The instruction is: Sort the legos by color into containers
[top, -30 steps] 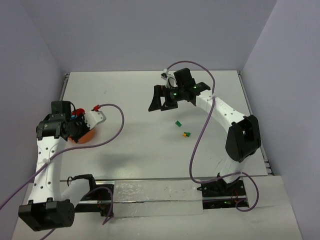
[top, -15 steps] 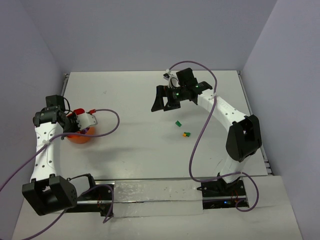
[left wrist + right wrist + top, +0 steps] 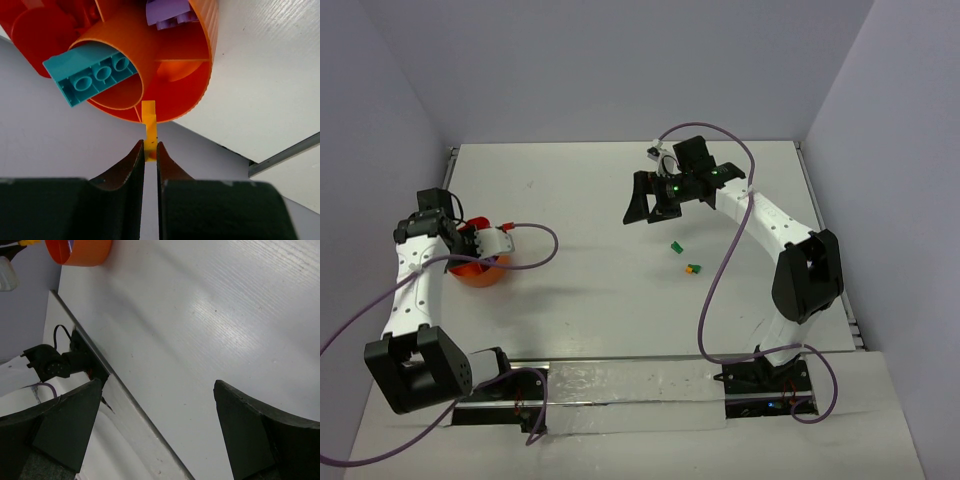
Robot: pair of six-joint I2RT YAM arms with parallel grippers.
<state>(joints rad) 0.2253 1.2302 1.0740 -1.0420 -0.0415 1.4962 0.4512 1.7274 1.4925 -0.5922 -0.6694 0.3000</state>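
The orange bowl (image 3: 482, 272) sits at the table's left edge. In the left wrist view the bowl (image 3: 185, 85) holds a teal brick (image 3: 92, 77) in its round middle cup, a purple brick (image 3: 167, 11) in one compartment and red pieces (image 3: 35, 30) at its far left. My left gripper (image 3: 150, 150) is shut on a thin orange-yellow lego (image 3: 149, 122) right at the bowl's rim; in the top view the left gripper (image 3: 470, 252) is over the bowl. My right gripper (image 3: 645, 208) is open and empty above the table's middle back. It also shows open in the right wrist view (image 3: 157, 405).
A green lego (image 3: 675, 246) and a green-and-orange lego (image 3: 693, 268) lie on the table below the right gripper. The table's front edge (image 3: 85, 347) and the bowl (image 3: 80, 250) show in the right wrist view. Purple cables trail from both arms.
My left arm has swung its wrist back to the left, and more of the bowl now shows below it. The right arm has barely moved.
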